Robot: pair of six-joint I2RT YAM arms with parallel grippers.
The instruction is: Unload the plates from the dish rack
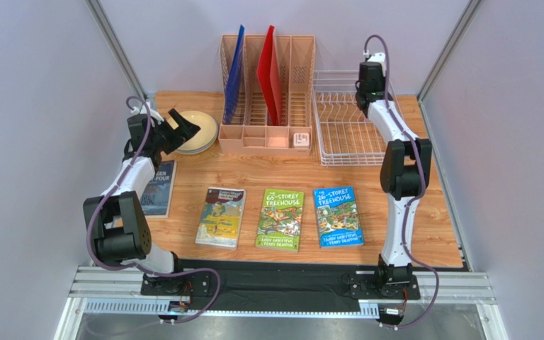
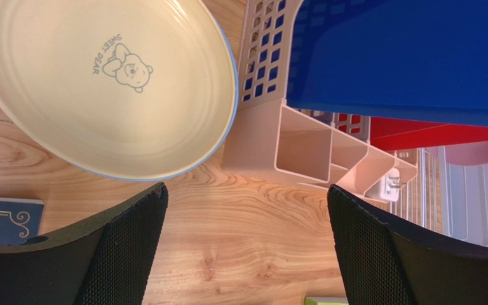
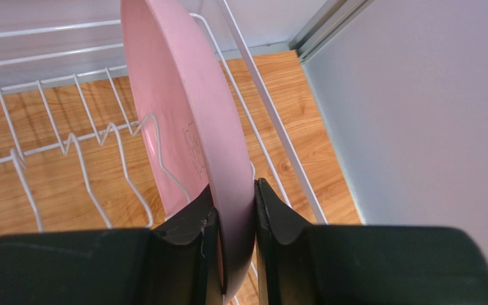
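Probably a lab test booth: plain grey panels, aluminium framing.

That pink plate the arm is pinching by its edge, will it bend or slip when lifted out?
Probably stiff: the pink plate stands straight on edge in the rack without sagging. It looks smooth, and the right gripper clamps only its rim, so it may swing or slip. Being round, it could roll if released upright.
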